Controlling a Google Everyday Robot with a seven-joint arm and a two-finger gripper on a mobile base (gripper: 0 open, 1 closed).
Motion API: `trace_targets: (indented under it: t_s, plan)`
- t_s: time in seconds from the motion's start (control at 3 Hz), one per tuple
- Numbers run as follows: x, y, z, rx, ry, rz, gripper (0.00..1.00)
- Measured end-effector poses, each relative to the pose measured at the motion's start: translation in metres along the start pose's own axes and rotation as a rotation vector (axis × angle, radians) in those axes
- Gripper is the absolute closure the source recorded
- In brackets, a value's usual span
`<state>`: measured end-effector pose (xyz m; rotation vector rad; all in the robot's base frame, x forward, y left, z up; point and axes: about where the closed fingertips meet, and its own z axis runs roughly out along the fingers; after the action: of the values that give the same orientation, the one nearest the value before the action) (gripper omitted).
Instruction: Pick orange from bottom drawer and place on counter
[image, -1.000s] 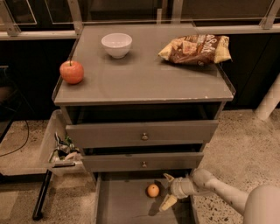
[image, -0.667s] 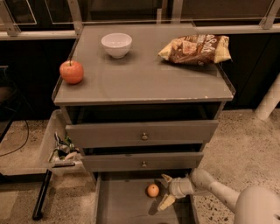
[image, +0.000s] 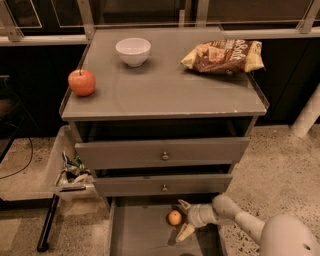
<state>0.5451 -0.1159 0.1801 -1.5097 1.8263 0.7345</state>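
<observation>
Orange (image: 174, 217), small, round and smooth, sits on the flat grey floor of the bottom drawer (image: 134, 234), low in the middle of the frame. The gripper (image: 183, 218) is just to its right. Its two pale fingers are wide apart, one above the fruit and one below, not squeezing it. On the shiny grey counter (image: 165, 92) higher up are a red apple (image: 82, 82), a round white bowl (image: 133, 51) and a crinkly snack bag (image: 223, 55).

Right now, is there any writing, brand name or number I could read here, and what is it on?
Snack bag on the counter: printed lettering, too blurred to read.
No other text shows: none on the bowl, the apple, or the gripper, which is down in the bottom drawer beside the orange.
</observation>
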Motion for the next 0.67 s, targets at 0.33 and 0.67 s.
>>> trace_targets:
  t_s: [0.33, 0.67]
  plan:
    - [-0.002, 0.0, 0.016, 0.01, -0.004, -0.057, 0.0]
    - [0.002, -0.002, 0.027, 0.02, -0.001, -0.083, 0.0]
